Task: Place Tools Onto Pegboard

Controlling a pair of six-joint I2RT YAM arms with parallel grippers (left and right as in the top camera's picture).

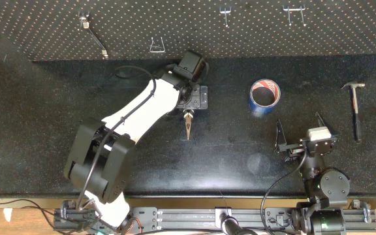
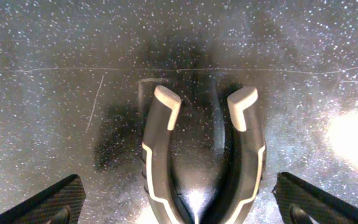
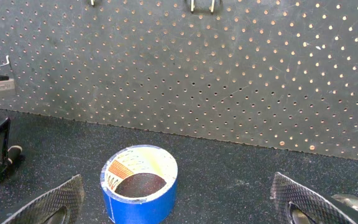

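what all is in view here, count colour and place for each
pegboard: one, grey, perforated, along the table's far edge
hooks: four, metal, spread across the pegboard
table: one, black speckled, under everything
pliers: one, black and grey handles, lying left of middle
tape roll: one, blue, right of middle, resting on its flat side
hammer: one, dark handle, metal head, far right of the table
left arm: one, white and black, jaws open over the pliers handles
right arm: one, mostly black, front right, jaws open, facing the tape roll
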